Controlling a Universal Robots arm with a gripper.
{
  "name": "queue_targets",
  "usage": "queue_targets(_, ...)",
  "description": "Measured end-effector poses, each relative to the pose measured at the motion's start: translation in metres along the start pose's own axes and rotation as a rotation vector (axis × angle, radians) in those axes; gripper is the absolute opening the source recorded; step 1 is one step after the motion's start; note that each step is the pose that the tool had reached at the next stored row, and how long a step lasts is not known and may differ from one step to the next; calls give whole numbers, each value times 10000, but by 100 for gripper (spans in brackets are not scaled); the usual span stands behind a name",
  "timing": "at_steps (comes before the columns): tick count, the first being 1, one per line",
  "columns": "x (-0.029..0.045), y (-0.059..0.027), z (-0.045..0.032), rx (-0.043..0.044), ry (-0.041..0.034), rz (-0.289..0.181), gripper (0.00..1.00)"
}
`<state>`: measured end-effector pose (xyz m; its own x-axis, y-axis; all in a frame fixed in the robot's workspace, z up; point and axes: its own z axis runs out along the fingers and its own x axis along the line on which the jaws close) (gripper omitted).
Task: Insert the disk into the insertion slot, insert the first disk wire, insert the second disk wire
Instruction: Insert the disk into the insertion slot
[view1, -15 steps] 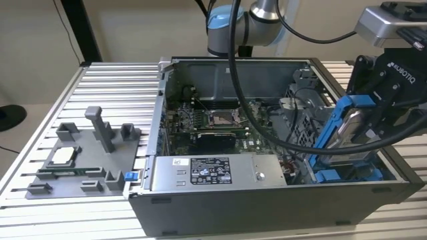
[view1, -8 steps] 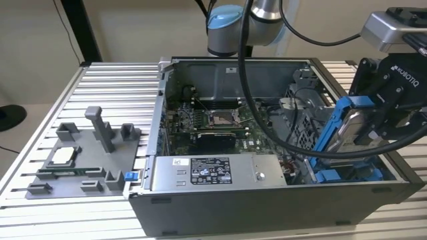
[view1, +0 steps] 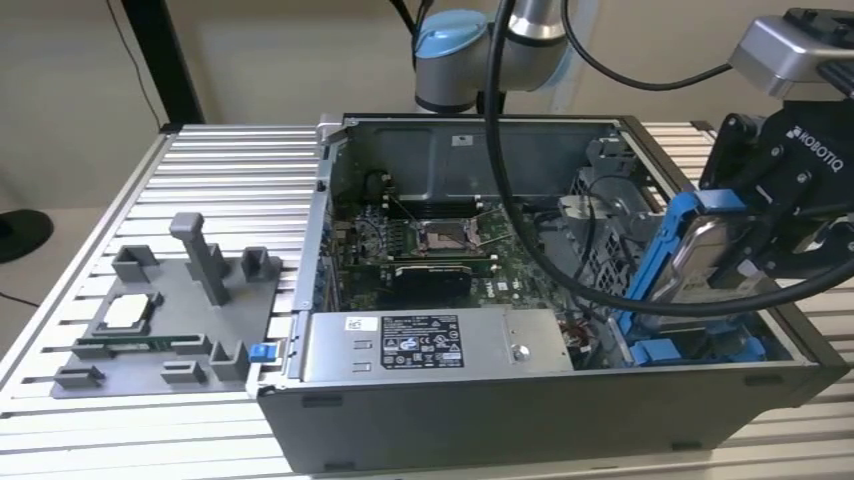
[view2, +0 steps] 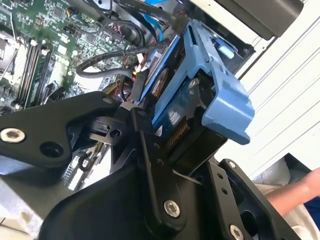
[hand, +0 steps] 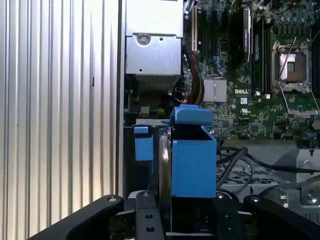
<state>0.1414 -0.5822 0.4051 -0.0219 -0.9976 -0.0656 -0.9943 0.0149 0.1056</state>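
Gripper (hand: 184, 205) fingers clamped on disk (view1: 697, 262) faces | case (view1: 534, 425) open-topped | slot (view1: 687, 348) at case's end on exterior view's right, side wall close, black cables (hand: 236, 159) just beside | disk tilted on edge, lower edge at slot mouth, contact unclear

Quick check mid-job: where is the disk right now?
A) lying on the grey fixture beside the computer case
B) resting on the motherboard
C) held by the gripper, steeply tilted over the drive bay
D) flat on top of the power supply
C: in the exterior view the gripper clamps the blue-framed disk, which stands steeply tilted over the drive bay, not seated flat in it.
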Motion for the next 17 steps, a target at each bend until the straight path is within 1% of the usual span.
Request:
queue_targets(2, -4, 0, -41, -89, 4, 6, 0)
queue_targets(3, -4, -4, -55, -161, 7, 11, 0)
queue_targets(4, -5, -7, -58, -196, 8, 13, 0)
queue_targets(8, -5, -9, -58, -198, 7, 15, 0)
queue_targets(12, -6, -55, -63, -200, 11, 14, 0)
queue_targets(14, -6, -58, -62, -203, 22, 17, 0)
queue_targets(15, -6, -59, -62, -216, 33, 20, 0)
queue_targets(17, -7, -67, -70, -351, 91, 33, 0)
